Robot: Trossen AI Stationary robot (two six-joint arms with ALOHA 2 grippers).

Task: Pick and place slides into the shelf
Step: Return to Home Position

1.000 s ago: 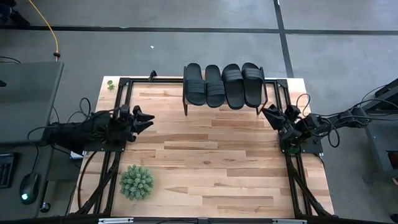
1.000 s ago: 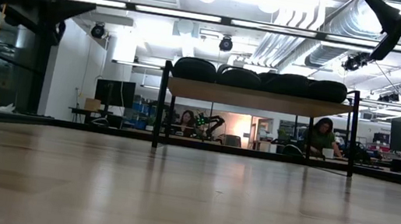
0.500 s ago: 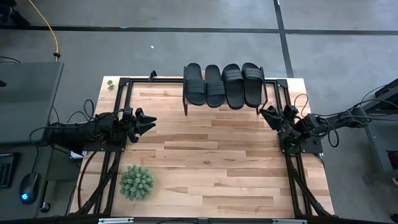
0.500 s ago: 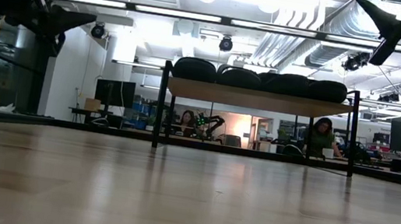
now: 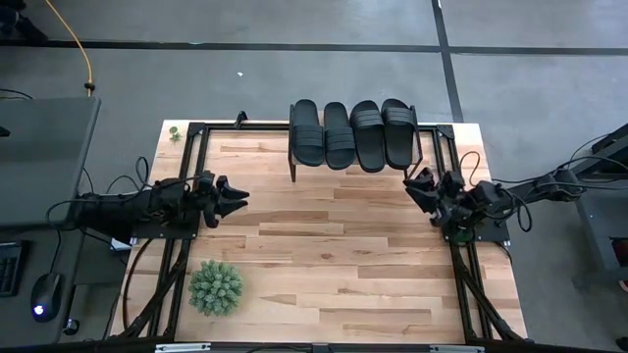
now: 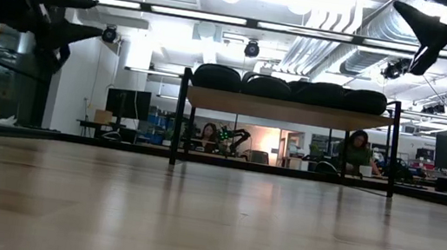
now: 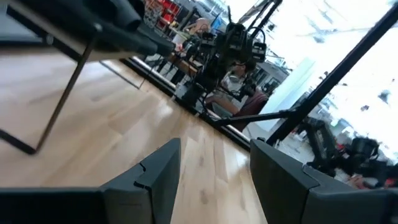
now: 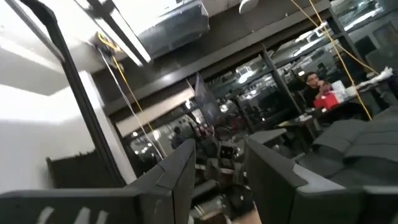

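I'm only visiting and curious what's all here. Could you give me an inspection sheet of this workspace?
Surface: wooden tabletop, bare at the centre.
Job's things: four black slides side by side on the shelf.
Clutter: green plant on the table's left side.
Grippers: left gripper and right gripper at opposite table sides, fingers open, empty.
Cables: yellow cable on floor; dark cables by the right arm.
Surroundings: people seated behind the table.
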